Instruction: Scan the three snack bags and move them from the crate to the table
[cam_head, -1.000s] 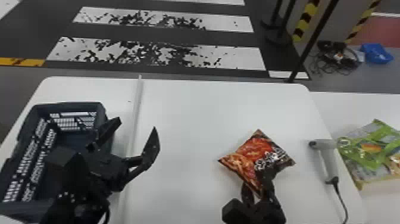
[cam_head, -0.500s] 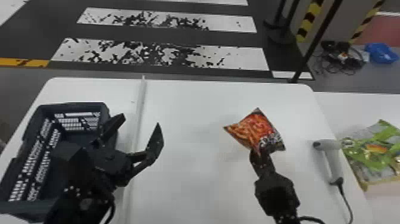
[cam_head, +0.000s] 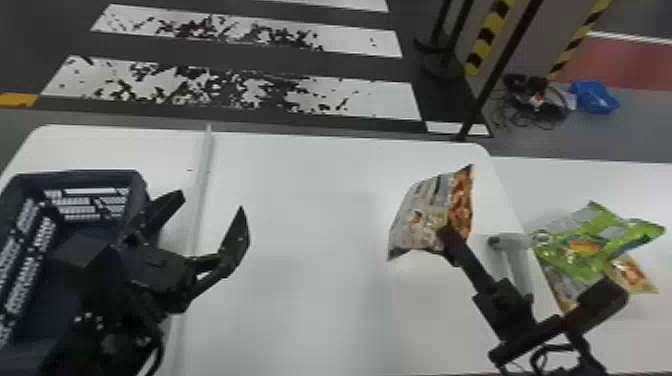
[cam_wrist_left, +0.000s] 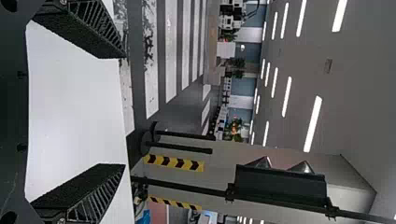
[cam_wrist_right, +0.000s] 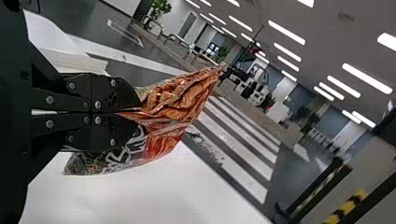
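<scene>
Step looks like bag three of three: right gripper (cam_head: 448, 236) is holding the red snack bag (cam_head: 417, 220) up over the white table (cam_head: 300, 210), just short of the scanner (cam_head: 517, 270). Can't tell if it's scanned. Green bag (cam_head: 577, 242) and another bag (cam_head: 632, 275) are already lying on the side table (cam_head: 617, 182), overlapping, so I'm reading two as done.

Next move likely needs the code side facing the scanner, then lowering the bag onto the white table just left of the scanner. Risk: bag slipping or folding, since only one edge is being pinched.

Pose: right arm is coming in from the bottom right, angling forward and inward. Its fingers are closing together on the bag edge; the bag is hanging tilted, printed back toward the head camera. Left gripper (cam_head: 207, 225) is waiting beside the crate (cam_head: 97, 175), fingers spread wide, nothing between them.
</scene>
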